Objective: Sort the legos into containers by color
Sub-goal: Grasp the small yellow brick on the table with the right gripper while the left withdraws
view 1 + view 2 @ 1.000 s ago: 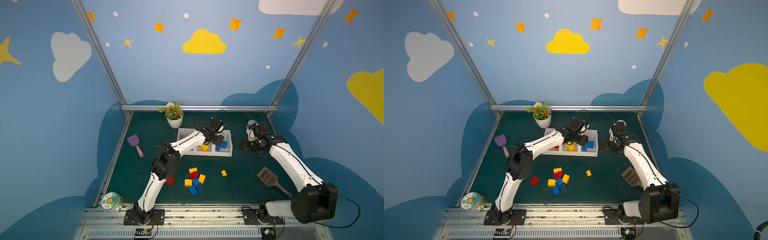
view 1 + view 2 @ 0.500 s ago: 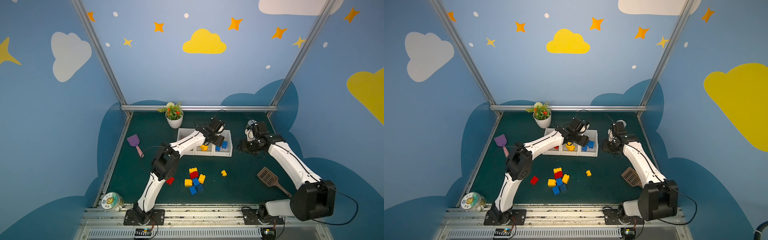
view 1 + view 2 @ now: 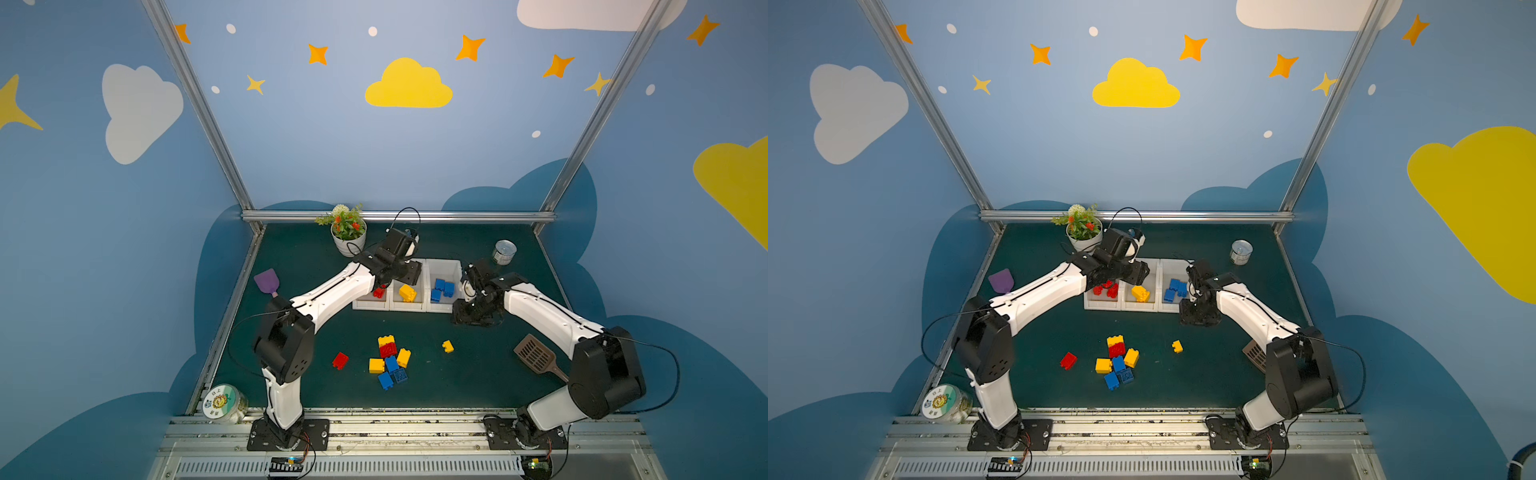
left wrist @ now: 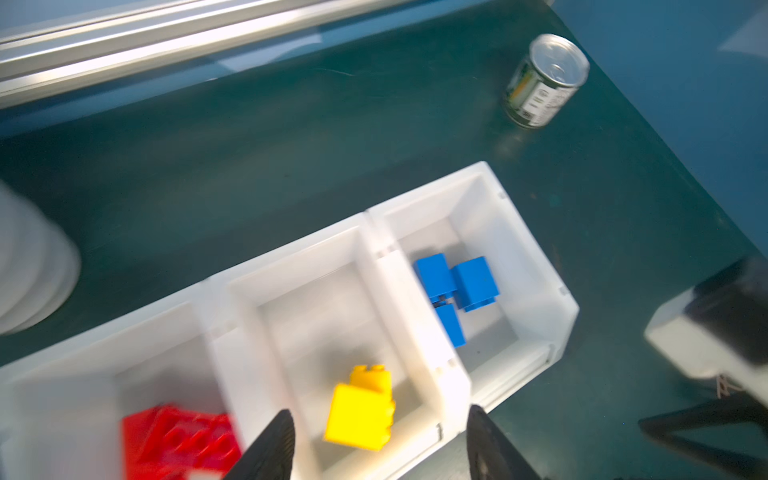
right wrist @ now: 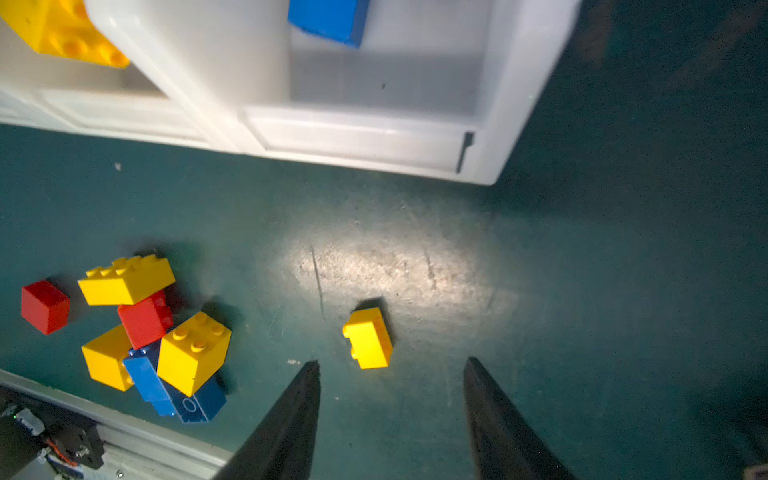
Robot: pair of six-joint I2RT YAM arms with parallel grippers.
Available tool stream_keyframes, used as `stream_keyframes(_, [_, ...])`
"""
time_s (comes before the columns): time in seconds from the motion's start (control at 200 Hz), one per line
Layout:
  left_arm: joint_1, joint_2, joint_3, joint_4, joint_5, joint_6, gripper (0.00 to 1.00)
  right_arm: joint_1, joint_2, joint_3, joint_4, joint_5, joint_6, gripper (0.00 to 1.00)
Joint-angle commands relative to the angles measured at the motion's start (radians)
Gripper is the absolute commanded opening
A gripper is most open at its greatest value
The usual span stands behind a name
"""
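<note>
Three joined white containers (image 3: 432, 308) stand mid-table, also seen in the wrist views (image 4: 374, 232) (image 5: 357, 137). The left bin holds red legos (image 3: 1106, 289), the middle one a yellow brick (image 4: 359, 409), the right one blue bricks (image 4: 455, 284). My left gripper (image 4: 380, 409) hangs open over the middle bin, its fingers either side of that yellow brick without touching it. On the mat lie a mixed heap (image 3: 390, 359), a single red brick (image 3: 340, 360) and a single yellow brick (image 5: 369, 337). My right gripper (image 5: 392, 361) is open and empty, just short of that yellow brick, in front of the right bin (image 3: 471, 318).
A flower pot (image 3: 348, 241) stands behind the bins and a metal can (image 3: 504, 252) at the back right. A purple scoop (image 3: 267, 281) lies at the left, a brown slotted scoop (image 3: 536, 357) at the right, a lidded jar (image 3: 222, 403) at the front left corner.
My right gripper has swung away from the can, down and nearer, to the mat in front of the right bin. The left gripper stays over the bins.
</note>
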Motion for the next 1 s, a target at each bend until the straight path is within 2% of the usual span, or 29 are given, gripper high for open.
stream_keyframes(0.0, [0.037,-0.08,-0.097,0.036,-0.026,-0.039,0.66,0.047,0.034,-0.006,-0.006,0.006,0.033,0.55])
stream_keyframes(0.31, [0.113,-0.278,-0.357,0.067,-0.049,-0.123,0.67,0.142,0.115,-0.033,-0.03,0.049,0.052,0.52])
stream_keyframes(0.611, [0.118,-0.338,-0.446,0.058,-0.067,-0.162,0.67,0.175,0.184,-0.027,-0.031,0.08,0.047,0.46])
stream_keyframes(0.996, [0.118,-0.375,-0.477,0.036,-0.09,-0.17,0.67,0.232,0.228,-0.007,-0.031,0.103,0.06,0.18])
